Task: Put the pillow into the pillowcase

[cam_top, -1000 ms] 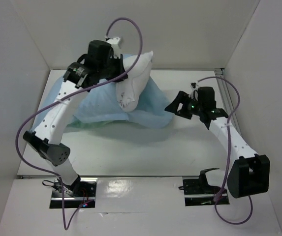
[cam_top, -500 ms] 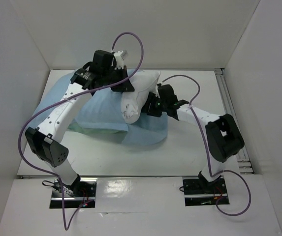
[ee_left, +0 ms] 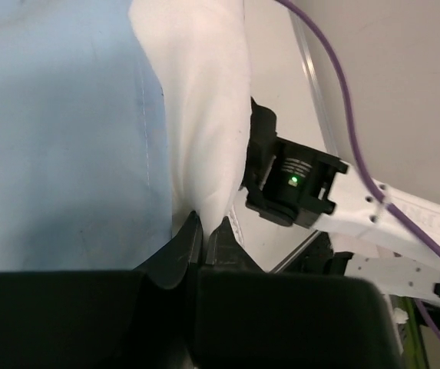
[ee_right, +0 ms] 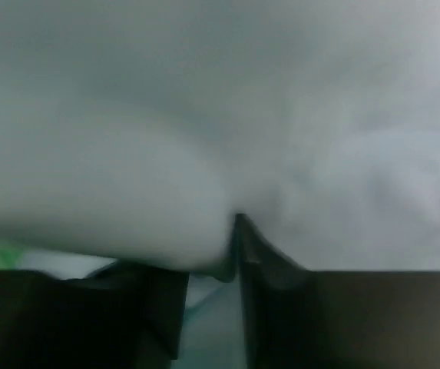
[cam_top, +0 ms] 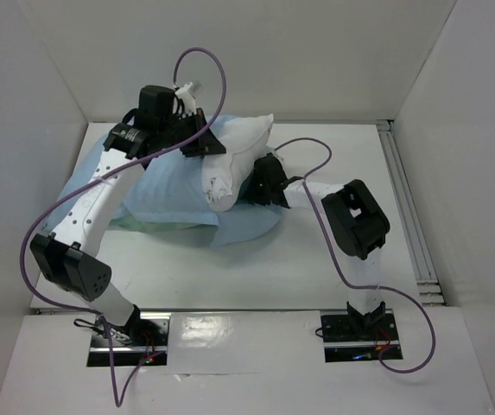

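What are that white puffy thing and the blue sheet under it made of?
The pillow looks like matte white woven cloth over soft filling: it wrinkles and bulges. The pillowcase looks like thin matte light-blue fabric, perhaps cotton: it lies limp and shows a stitched seam.

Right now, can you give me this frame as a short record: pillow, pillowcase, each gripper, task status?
pillow: white, partly inside the pillowcase
pillowcase: light blue face up, spread on the table
left gripper: shut on the pillow's edge
right gripper: tips pressed into the pillow's side, fingers close together, grip unclear
task status: pillow partly inside the pillowcase
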Controlling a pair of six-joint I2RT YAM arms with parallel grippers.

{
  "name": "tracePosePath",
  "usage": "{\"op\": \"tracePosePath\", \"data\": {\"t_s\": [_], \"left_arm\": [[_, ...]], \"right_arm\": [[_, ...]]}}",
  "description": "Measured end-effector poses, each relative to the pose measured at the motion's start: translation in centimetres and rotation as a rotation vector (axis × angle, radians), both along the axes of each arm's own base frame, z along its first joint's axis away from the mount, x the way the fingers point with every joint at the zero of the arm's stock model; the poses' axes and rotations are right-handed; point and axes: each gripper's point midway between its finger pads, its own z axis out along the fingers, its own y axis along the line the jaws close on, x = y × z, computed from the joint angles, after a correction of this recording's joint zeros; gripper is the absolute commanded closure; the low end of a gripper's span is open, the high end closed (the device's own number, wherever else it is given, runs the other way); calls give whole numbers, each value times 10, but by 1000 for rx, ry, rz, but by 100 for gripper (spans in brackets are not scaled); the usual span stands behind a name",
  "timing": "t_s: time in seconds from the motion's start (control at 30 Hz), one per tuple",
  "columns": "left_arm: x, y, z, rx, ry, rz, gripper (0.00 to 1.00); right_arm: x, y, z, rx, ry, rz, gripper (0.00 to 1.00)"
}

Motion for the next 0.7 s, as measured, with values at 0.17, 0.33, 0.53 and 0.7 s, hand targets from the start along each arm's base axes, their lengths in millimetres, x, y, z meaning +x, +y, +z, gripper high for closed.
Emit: {"op": "tracePosePath", "data": {"t_s": [0.17, 0.33, 0.53, 0.7], "left_arm": [[-8, 20, 20, -53, -17, 29, 100], [-9, 29, 21, -77, -30, 61, 100], [-11, 31, -6, -125, 33, 67, 100], [-14, 24, -17, -163, 65, 36, 100]], "right_arm": [[13, -20, 2, 26, -9, -74, 100], [-3, -42, 48, 55, -82, -102, 100], [-27, -58, 145, 170, -257, -66, 100], [-37, -98, 147, 162, -249, -103, 100]]}}
